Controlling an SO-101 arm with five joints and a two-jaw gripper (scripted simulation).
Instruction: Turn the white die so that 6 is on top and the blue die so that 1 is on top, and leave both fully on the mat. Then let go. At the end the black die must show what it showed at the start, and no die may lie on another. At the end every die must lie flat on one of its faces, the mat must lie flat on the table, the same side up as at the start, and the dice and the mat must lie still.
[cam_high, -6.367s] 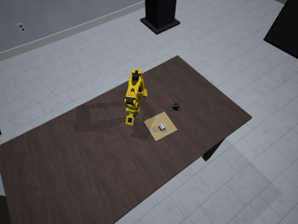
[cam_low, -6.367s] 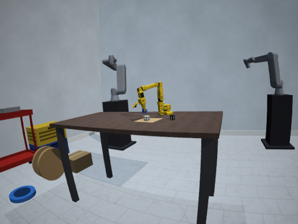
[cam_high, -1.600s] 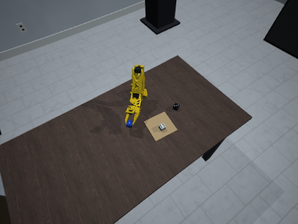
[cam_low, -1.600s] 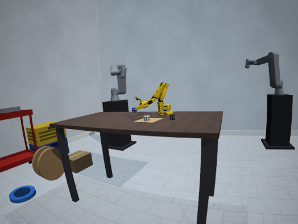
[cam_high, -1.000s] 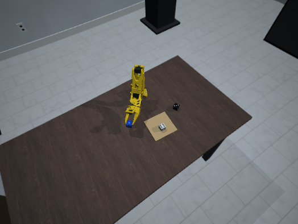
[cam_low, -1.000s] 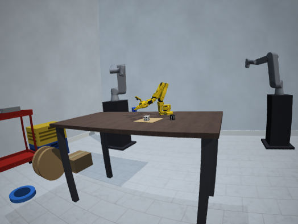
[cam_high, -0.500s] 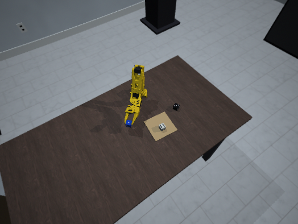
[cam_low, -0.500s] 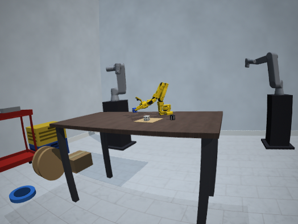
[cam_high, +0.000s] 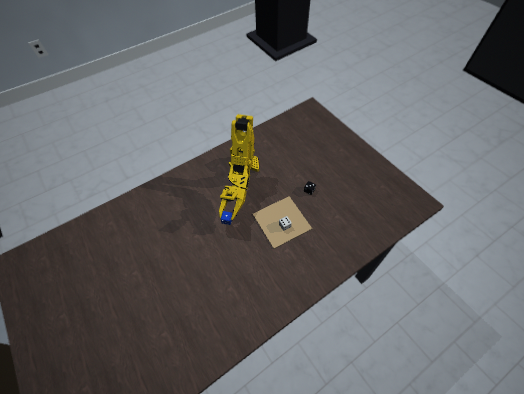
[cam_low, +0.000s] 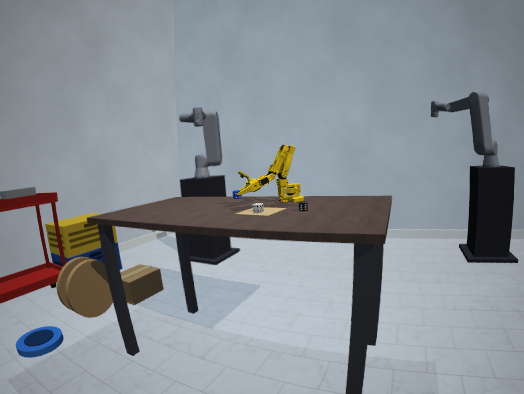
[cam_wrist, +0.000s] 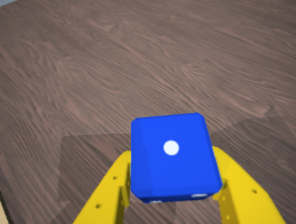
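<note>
The gripper (cam_high: 227, 212) holds the blue die (cam_high: 226, 217) low over the table (cam_high: 125, 280) beside the mat (cam_high: 267, 235), one-pip face showing, so next comes setting it down on the table beside the mat.

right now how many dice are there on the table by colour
small white cube die on the tan square mat: 1
small blue cube die gripped in the yellow claw: 1
small black cube die on the dark wooden table: 1
total: 3
</note>
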